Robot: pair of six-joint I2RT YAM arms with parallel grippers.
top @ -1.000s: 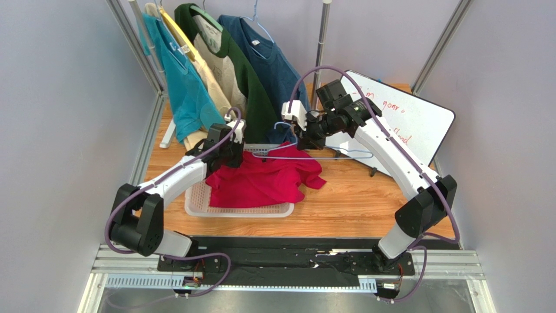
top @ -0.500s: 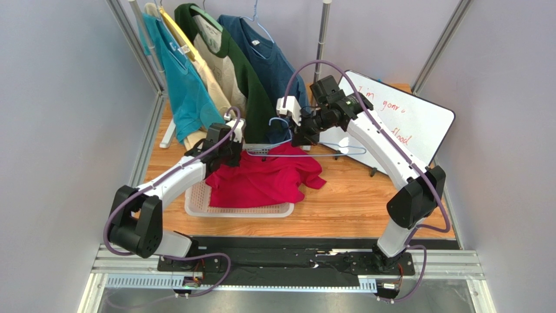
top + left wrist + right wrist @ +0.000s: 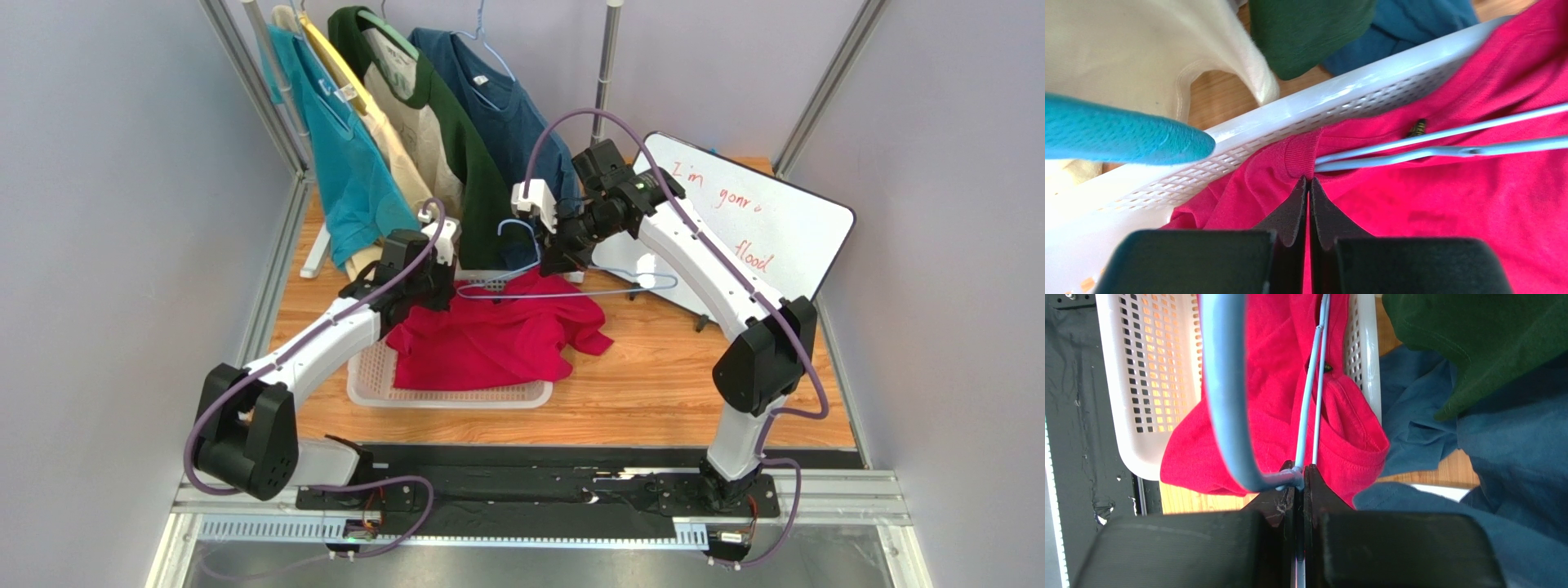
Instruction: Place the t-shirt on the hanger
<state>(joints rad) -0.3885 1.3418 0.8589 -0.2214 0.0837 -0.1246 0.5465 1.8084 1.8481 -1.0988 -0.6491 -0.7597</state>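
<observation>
Left wrist view had the left gripper low in the centre of the frame, its jaws pressed flat together with the tips against the ribbed collar of the red t-shirt. I could not tell whether any cloth was caught between them. Just above the tips, the two thin wires of the pale blue hanger ran off to the right across the neck opening. Behind the collar, the white perforated basket crossed the frame on a slant. A teal shirt, a cream shirt and a green shirt hung over the upper part of that frame.

On the right wrist view I saw the right gripper clamped tight on the hanger where its hook joins the wires. The hook curved up the left of the frame, the wires ran straight up over the t-shirt, and a navy shirt filled the right side.

From the top view, the t-shirt lay crumpled in the basket at centre, spilling over its right edge onto the wooden table. The hanger sat along its upper edge. A whiteboard leaned at the right.
</observation>
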